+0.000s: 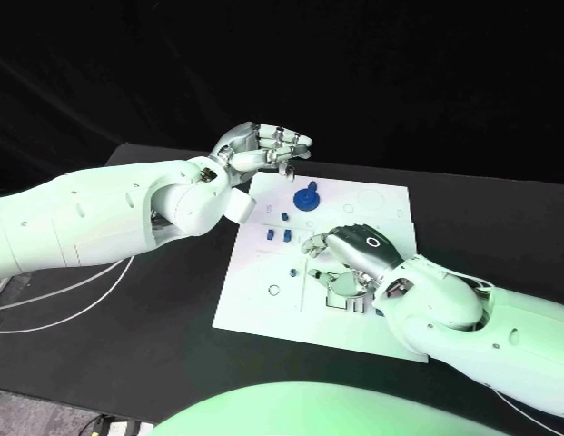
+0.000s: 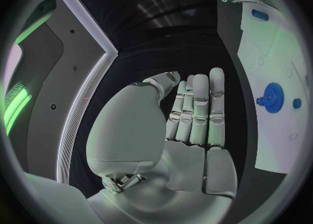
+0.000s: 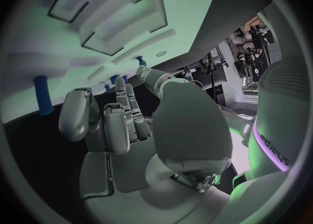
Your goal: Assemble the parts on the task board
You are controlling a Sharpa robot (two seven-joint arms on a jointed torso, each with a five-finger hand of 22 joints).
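Note:
The white task board (image 1: 262,291) lies in the middle of the black table. A blue gear (image 1: 308,197) stands near its far edge, also seen as the blue gear (image 2: 274,96). Small blue parts (image 1: 278,235) stand in the board just left of my right hand (image 1: 350,256). That hand hovers low over the board's middle, fingers bent down toward it, nothing visible in them. A blue peg (image 3: 42,95) lies on the board beyond its fingers (image 3: 114,120). My left hand (image 1: 262,147) is raised over the board's far left corner; its fingers (image 2: 199,109) are straight and hold nothing.
Recessed slots (image 3: 107,13) are cut into the board (image 3: 39,52) ahead of the right hand. Black table (image 1: 138,309) surrounds the board. White cables (image 1: 59,295) trail off the table's left edge.

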